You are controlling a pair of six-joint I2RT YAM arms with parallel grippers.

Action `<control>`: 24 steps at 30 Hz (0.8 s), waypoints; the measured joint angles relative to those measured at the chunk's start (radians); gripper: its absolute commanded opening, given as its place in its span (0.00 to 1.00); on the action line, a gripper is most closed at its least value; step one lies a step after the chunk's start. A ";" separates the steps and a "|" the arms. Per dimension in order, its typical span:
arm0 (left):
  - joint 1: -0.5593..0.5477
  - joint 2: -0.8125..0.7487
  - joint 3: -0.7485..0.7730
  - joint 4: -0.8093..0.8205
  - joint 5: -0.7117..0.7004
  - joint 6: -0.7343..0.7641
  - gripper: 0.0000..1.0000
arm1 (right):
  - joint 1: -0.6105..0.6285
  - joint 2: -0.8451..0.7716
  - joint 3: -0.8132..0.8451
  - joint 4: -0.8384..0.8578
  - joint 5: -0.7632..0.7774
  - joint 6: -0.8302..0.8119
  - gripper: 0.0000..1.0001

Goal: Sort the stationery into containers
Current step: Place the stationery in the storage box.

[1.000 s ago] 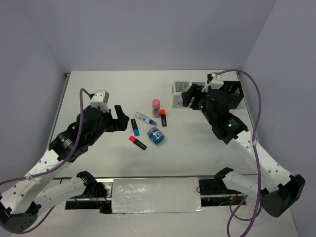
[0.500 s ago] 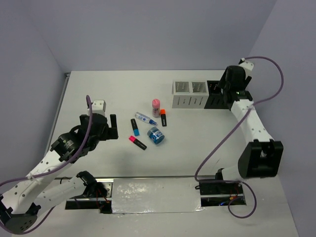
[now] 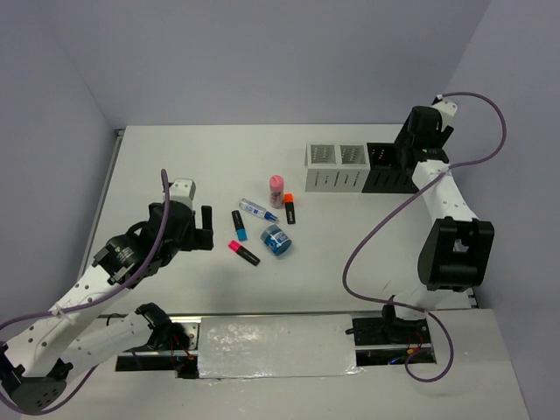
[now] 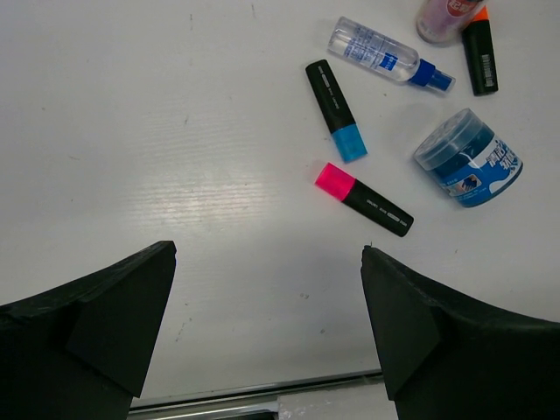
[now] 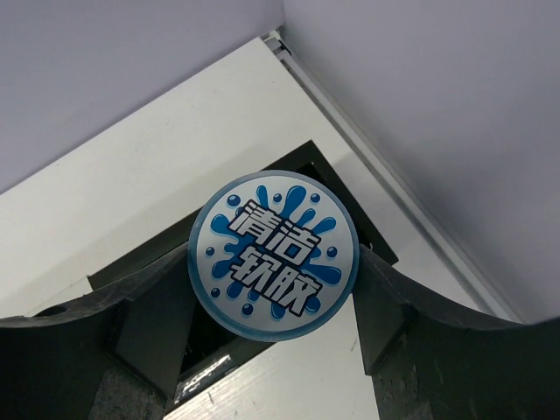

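**Release of a jar over a container.** The right end effector (image 5: 273, 293) is clamped on a blue jar (image 5: 273, 249), printed lid toward the wrist camera, directly above the open mouth of a black container (image 5: 140, 262) at the far right of the bench (image 3: 175, 157). The jar looks nearly as wide as the mouth, so a good release probably calls for centring it on the opening, keeping it level, lowering it below the rim and only then parting the fingers; dropped from height or off centre, it could catch an edge and tip out. The left end effector (image 4: 267, 306) stands wide apart and empty, hovering near the pink highlighter (image 4: 365, 199) without touching it.

**Counts:**
- highlighters, three, all lying on the bench: the pink highlighter, a blue highlighter (image 4: 335, 109) and an orange highlighter (image 4: 481, 52);
- spray bottle (image 4: 389, 54), one;
- pink-capped bottle (image 3: 276, 187), one, upright;
- jars, two: the one held, and a second jar (image 4: 468, 157) lying on the bench near the pink highlighter;
- containers, four in a row: two white containers (image 3: 322, 179) and two black, the rightmost partly behind the right arm.
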 measured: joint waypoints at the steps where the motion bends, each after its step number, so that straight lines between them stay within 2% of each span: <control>1: 0.000 -0.001 -0.001 0.000 0.004 0.001 0.99 | -0.011 0.002 0.000 0.010 -0.015 -0.001 0.00; 8: 0.000 -0.005 -0.004 0.004 0.024 0.004 0.99 | -0.050 0.039 0.003 0.114 -0.066 -0.047 0.00; 15: 0.000 -0.024 -0.005 0.016 0.039 0.022 0.99 | -0.063 0.133 0.014 0.122 -0.103 -0.077 0.00; 24: 0.000 0.001 -0.005 0.026 0.057 0.025 0.99 | -0.072 0.146 0.014 0.144 -0.114 -0.119 0.00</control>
